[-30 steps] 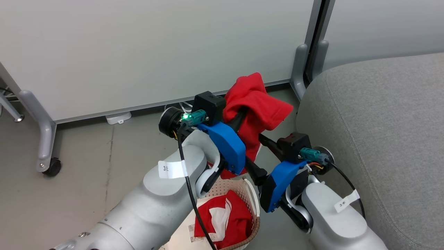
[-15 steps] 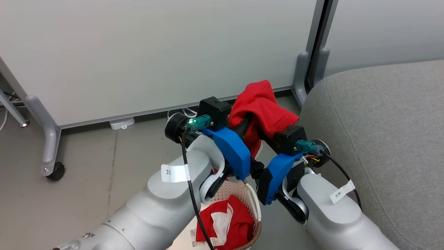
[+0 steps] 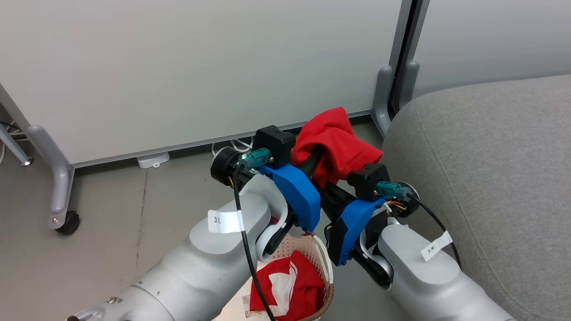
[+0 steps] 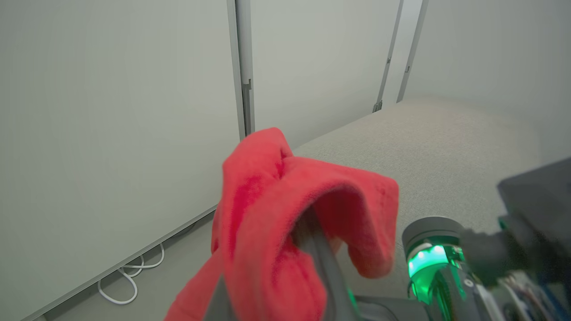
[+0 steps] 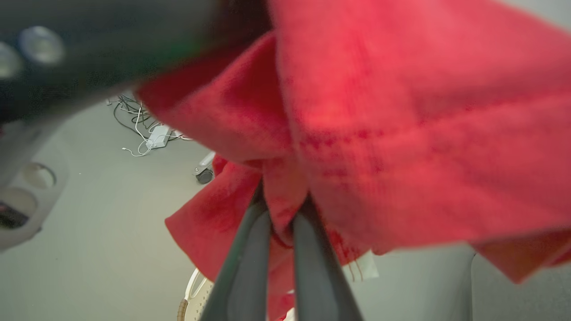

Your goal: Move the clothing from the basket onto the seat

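Jaws shut on both sides: left gripper (image 3: 314, 158) clamps the red garment (image 3: 334, 138), hanging above the basket (image 3: 303, 244), where another red piece (image 3: 308, 281) lies; right gripper (image 5: 283, 209) pinches a lower fold of the same garment, just beside the grey sofa cushion (image 3: 490, 156)

Soft, even light; head view sharp; clothing (image 5: 401, 111) blurred close in right wrist view.

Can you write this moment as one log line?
left claw: shut on red garment | right claw: shut on it | basket: second garment inside
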